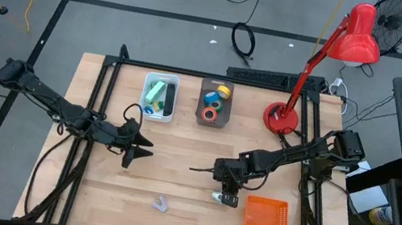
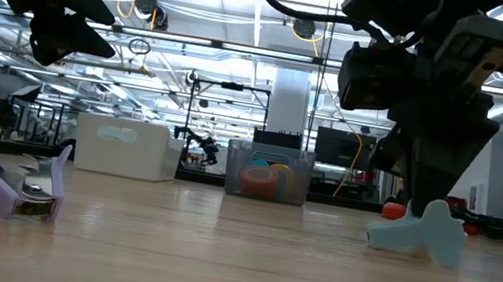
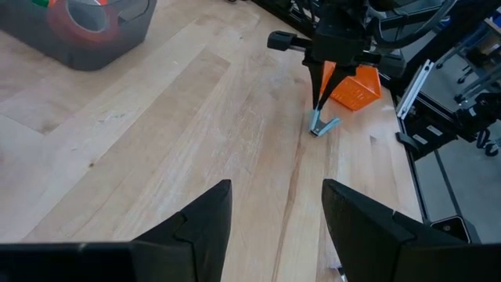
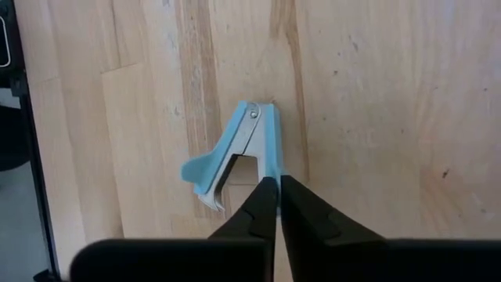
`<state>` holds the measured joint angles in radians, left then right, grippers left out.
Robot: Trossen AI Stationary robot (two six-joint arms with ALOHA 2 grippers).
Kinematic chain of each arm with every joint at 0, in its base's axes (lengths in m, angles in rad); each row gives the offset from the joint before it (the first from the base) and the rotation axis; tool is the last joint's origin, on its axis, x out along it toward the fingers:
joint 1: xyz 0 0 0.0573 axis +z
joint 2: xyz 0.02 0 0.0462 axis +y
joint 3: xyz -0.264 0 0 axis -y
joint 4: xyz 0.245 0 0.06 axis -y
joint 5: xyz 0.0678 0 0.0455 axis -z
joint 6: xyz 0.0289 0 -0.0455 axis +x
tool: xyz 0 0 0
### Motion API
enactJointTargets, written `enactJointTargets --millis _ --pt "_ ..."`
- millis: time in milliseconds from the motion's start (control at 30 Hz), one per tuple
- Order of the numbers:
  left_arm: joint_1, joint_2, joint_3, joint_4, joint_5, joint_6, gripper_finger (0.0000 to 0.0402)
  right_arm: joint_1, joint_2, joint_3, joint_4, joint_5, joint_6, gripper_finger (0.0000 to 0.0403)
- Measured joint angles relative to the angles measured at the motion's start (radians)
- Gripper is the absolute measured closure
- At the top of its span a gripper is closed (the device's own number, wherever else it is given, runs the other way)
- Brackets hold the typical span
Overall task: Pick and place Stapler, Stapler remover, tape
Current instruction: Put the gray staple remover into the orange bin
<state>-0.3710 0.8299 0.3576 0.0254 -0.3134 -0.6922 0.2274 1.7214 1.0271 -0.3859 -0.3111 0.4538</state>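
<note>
Right gripper (image 4: pixel 278 205) is pinching shut on the rear edge of the blue remover (image 4: pixel 233 157), which is sitting on the table (image 1: pixel 174 173) beside the orange basket (image 1: pixel 266 214). Fingers look nearly touching, so the bite is probably thin: risk is the remover pivoting or slipping out on lift. Left gripper (image 3: pixel 274 215) is hovering part-open, holding nothing. Lilac remover (image 1: pixel 161 203) is lying untouched. Tape (image 1: pixel 209 115) is sitting in the grey bin (image 1: pixel 206 89). No readable writing anywhere.

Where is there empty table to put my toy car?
Bare wood lies between the purple remover and the left edge, and mid-table between the left gripper and right gripper. It is crowded by the blue remover, orange basket and the two bins.
</note>
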Motion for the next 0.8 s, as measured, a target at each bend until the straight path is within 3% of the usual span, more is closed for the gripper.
enactJointTargets --millis 200,400,600,800 --pt "0.000 0.000 0.000 0.000 0.000 0.000 0.0201 -0.019 -0.043 -0.001 0.004 -0.003 0.034 0.0401" --pt "0.000 0.000 0.000 0.000 0.000 -0.001 0.0201 -0.032 -0.206 0.000 -0.039 -0.008 0.113 0.0402" --pt "0.000 0.000 0.000 0.001 -0.002 -0.009 0.0201 0.034 -0.431 0.000 -0.278 -0.056 0.325 0.0402" --pt "0.000 0.000 0.000 0.002 -0.003 -0.010 0.0201 0.205 -0.581 0.000 -0.541 -0.055 0.628 0.0402"
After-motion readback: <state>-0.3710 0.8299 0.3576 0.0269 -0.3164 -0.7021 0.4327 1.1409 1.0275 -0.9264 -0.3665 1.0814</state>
